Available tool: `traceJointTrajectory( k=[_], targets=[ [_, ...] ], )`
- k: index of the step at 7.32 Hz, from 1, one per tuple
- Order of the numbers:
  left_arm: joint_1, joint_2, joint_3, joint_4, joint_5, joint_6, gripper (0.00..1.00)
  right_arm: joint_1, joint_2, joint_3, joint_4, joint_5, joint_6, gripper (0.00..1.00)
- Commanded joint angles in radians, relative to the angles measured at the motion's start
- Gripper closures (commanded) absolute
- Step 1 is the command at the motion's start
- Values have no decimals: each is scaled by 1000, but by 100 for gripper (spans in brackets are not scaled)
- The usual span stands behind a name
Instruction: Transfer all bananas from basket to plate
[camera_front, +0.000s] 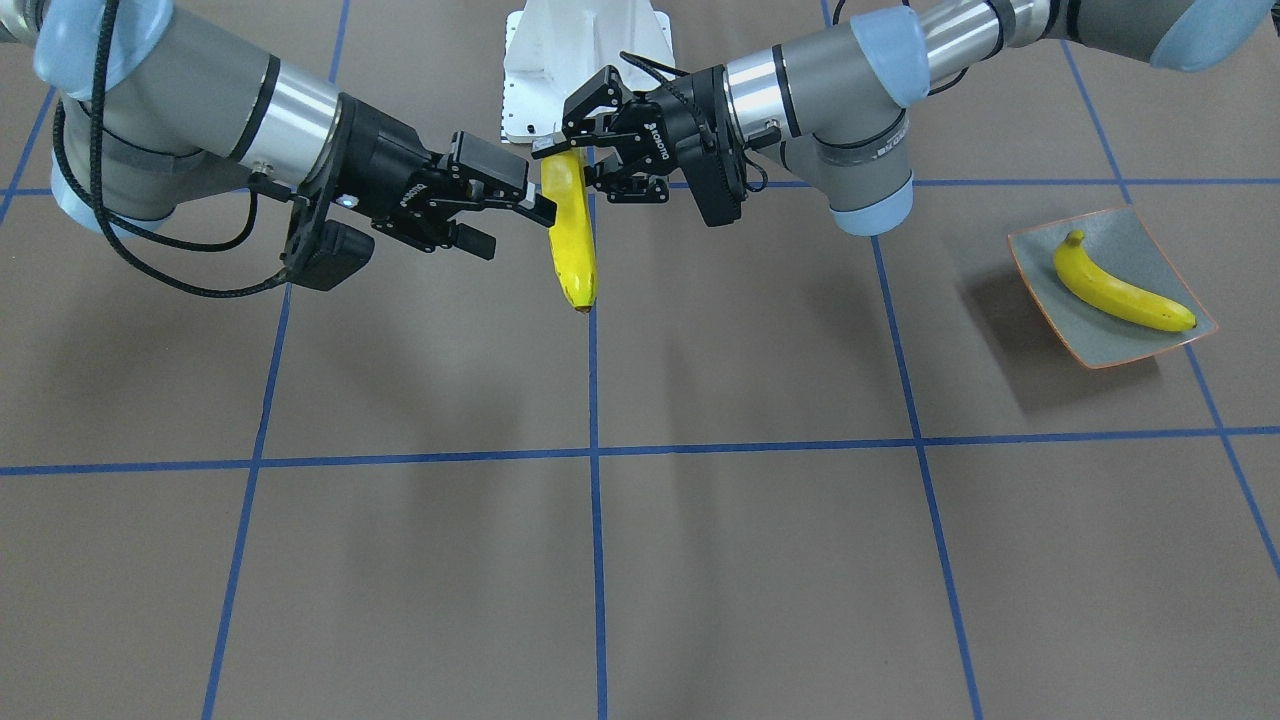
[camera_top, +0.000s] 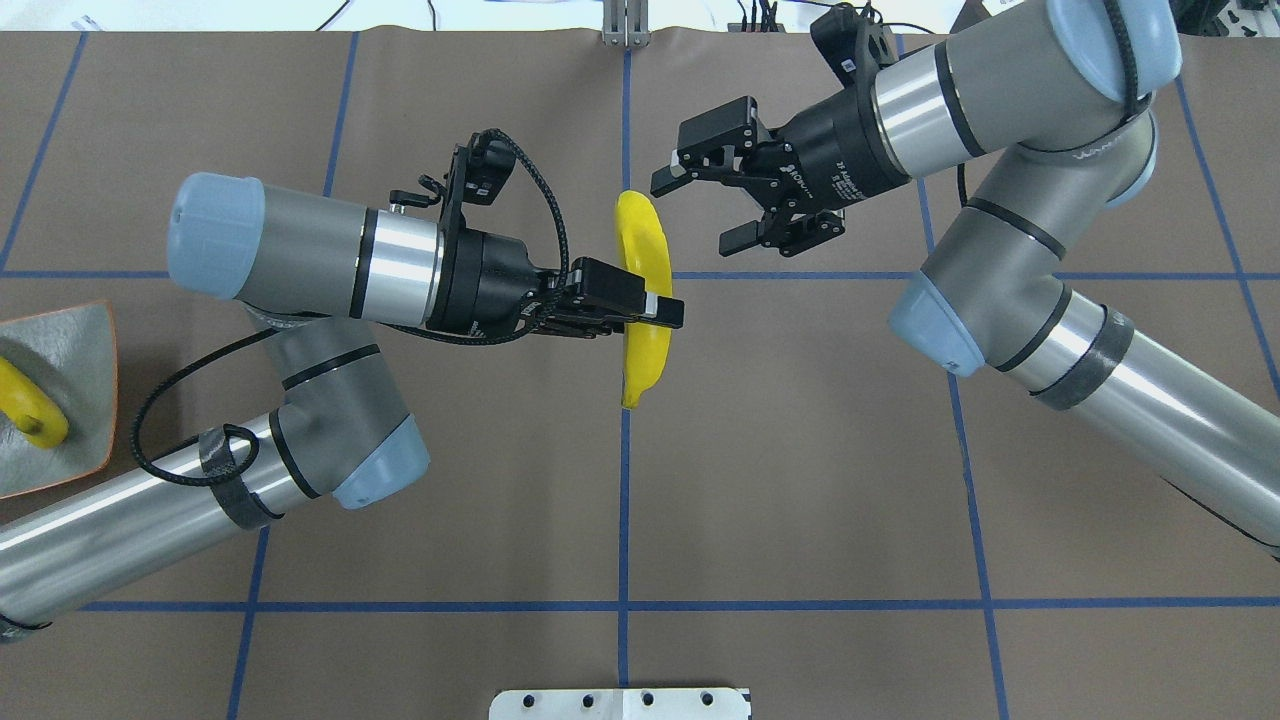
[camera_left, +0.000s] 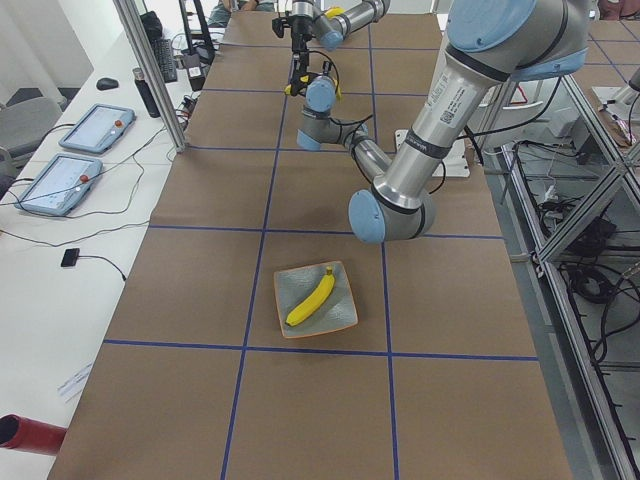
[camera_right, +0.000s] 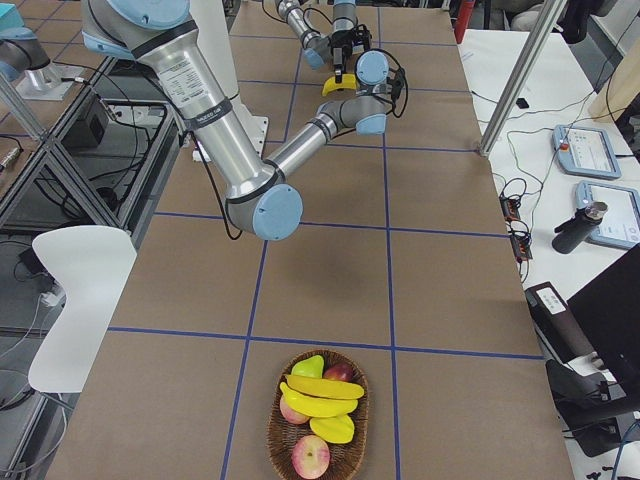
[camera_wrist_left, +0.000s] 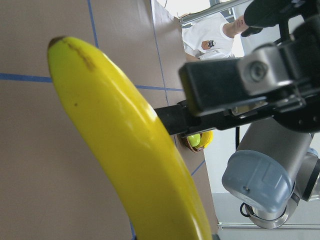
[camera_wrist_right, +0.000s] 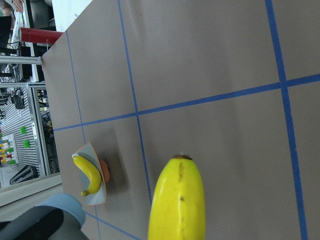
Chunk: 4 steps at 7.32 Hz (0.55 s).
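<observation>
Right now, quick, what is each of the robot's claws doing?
Left gripper: closed, holding the banana.
Right gripper: open, holding nothing, beside that banana.

banana (camera_front: 572, 240): glossy, smooth | plate (camera_front: 1120, 250): glazed | table (camera_front: 700, 560): matt paper

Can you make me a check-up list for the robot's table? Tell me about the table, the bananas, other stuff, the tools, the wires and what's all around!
Surface: brown table with blue tape lines.
Job's things: resting banana lies on the plate; hanging banana is in the air mid-table; at least two basket bananas wait in the basket.
Clutter: apples and a green fruit share the basket.
Grippers: left tool shut on the hanging banana; right tool open beside it.
Cables: black cable droops under the right arm.
Surroundings: two tablets on a side desk; white chair.
</observation>
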Motion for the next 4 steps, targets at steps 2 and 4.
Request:
traceJointTrajectory(
  k=[2,4],
  targets=[
    [-161,245,-101,14,-113,3,100,82,-127,39,7,-7,-39,0],
    [-316,415,-146,46,-269,0,100,101,-179,42,7,-42,-74,0]
  ],
)
